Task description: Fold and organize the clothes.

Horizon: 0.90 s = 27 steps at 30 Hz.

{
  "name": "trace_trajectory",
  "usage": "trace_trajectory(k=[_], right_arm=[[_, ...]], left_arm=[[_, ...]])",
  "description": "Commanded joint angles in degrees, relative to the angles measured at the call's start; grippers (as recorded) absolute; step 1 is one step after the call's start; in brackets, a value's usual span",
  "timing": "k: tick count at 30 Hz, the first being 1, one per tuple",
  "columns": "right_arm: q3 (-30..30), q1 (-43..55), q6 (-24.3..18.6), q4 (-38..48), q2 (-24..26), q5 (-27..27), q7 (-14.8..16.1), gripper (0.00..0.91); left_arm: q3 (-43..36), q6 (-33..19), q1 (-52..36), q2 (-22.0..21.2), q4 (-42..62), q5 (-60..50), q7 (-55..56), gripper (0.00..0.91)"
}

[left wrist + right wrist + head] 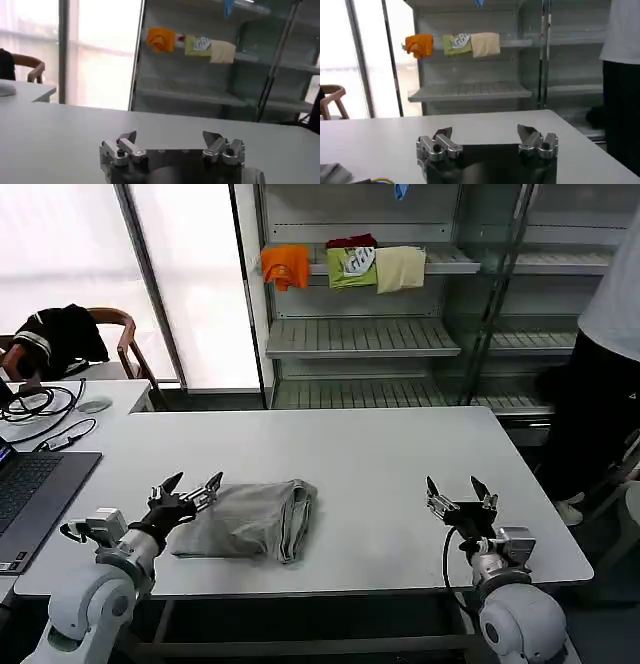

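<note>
- A laptop [30,494] sits at the far left edge of the white table [380,454], with cables [40,409] and a computer mouse [95,405] on a second desk behind it.
- The left gripper [190,489] hovers over the table's near left part, its fingers spread apart and holding nothing; its tips lie just at the left edge of the shirt. In the left wrist view the same gripper [170,142] shows its two fingers parted over bare tabletop.
- The light grey shirt [250,519] lies folded into a compact bundle on the table, left of centre and near the front edge, its thicker folded side to the right.
- The right gripper [460,492] hovers over the near right part of the table, well apart from the shirt, fingers wide and empty; the right wrist view shows it [487,137] the same way.
- Behind the table, a metal shelf unit [360,334] carries orange, green and cream folded garments [345,266].
</note>
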<state>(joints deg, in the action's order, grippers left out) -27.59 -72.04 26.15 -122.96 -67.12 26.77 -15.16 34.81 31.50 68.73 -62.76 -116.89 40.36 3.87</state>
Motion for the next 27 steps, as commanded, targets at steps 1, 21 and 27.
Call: trace_trajectory(k=[1, 21, 27], right_arm=[[-0.5, -0.8, 0.0, -0.7, 0.2, 0.1, 0.0, 0.907], [-1.3, -1.6, -0.2, -0.7, 0.5, 0.2, 0.1, 0.907], [-1.2, -1.8, -0.4, -0.6, 0.6, 0.2, 0.2, 0.907]], left_arm=[[0.7, -1.1, 0.0, -0.3, 8.3, -2.7, -2.3, 0.907], [-2.3, -1.2, -0.4, -1.7, 11.3, -6.0, -3.6, 0.907], [-2.8, -1.0, -0.5, -2.0, 11.7, -6.5, -3.8, 0.907]])
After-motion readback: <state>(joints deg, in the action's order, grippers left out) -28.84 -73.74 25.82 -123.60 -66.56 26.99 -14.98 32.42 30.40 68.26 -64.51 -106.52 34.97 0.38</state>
